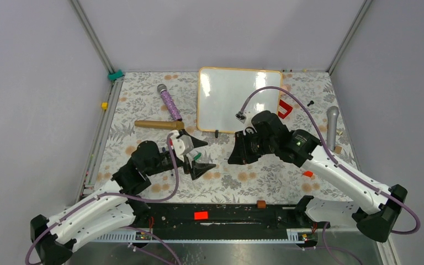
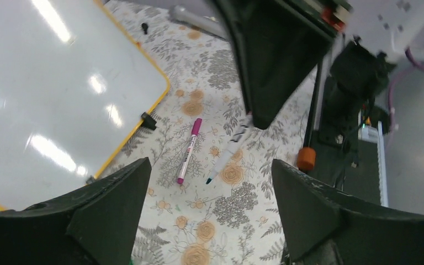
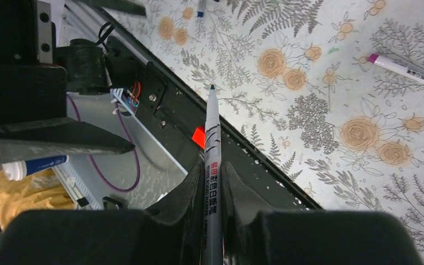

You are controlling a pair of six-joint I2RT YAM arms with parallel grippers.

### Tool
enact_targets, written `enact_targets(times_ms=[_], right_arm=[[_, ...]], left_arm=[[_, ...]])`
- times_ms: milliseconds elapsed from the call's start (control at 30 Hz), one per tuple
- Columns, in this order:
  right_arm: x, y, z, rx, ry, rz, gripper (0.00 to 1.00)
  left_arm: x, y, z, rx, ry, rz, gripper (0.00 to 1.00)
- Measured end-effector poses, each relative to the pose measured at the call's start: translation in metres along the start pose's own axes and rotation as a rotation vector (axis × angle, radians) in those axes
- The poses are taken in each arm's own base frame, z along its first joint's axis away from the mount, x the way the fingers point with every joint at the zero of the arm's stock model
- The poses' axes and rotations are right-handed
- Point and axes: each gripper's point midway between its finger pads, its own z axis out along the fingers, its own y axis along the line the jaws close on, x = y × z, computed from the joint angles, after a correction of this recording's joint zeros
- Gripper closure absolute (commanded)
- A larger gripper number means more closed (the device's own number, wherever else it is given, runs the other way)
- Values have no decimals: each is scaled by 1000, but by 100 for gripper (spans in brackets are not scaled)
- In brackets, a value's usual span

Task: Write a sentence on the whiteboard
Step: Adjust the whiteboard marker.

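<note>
The whiteboard [image 1: 229, 96] lies at the back middle of the floral cloth, also seen in the left wrist view [image 2: 44, 94]. Its surface shows only glare, and the sentence is not in view. My right gripper [image 3: 212, 168] is shut on a white marker [image 3: 212, 121] whose dark green tip is bare and points toward my left gripper. In the top view the right gripper [image 1: 238, 153] hovers in front of the board. The same marker [image 2: 229, 152] shows under the right finger in the left wrist view. My left gripper [image 2: 212, 204] stands open and empty, just left of the right one [image 1: 201, 155].
A pink marker [image 2: 189, 150] lies on the cloth near the board's front corner. A purple microphone [image 1: 169, 103] and a tan stick [image 1: 159, 125] lie left of the board. A grey microphone [image 1: 332, 127] and a red piece [image 1: 285, 109] lie to its right. A black rail [image 1: 226, 212] runs along the near edge.
</note>
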Motion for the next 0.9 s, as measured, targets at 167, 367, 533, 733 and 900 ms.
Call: enact_targets(times_ms=[167, 367, 533, 733, 900], right_arm=[[4, 8, 0, -37, 38, 6, 100], [9, 10, 5, -57, 78, 15, 100], [10, 16, 4, -88, 86, 18, 100], [6, 23, 7, -124, 84, 23, 100], [8, 27, 8, -144, 97, 34, 98]], left_arm=[[9, -25, 3, 138, 25, 156, 29], [31, -34, 13, 215, 114, 212, 43], [35, -36, 19, 236, 146, 224, 48], [33, -44, 23, 266, 146, 243, 67], [35, -45, 31, 276, 164, 262, 98]])
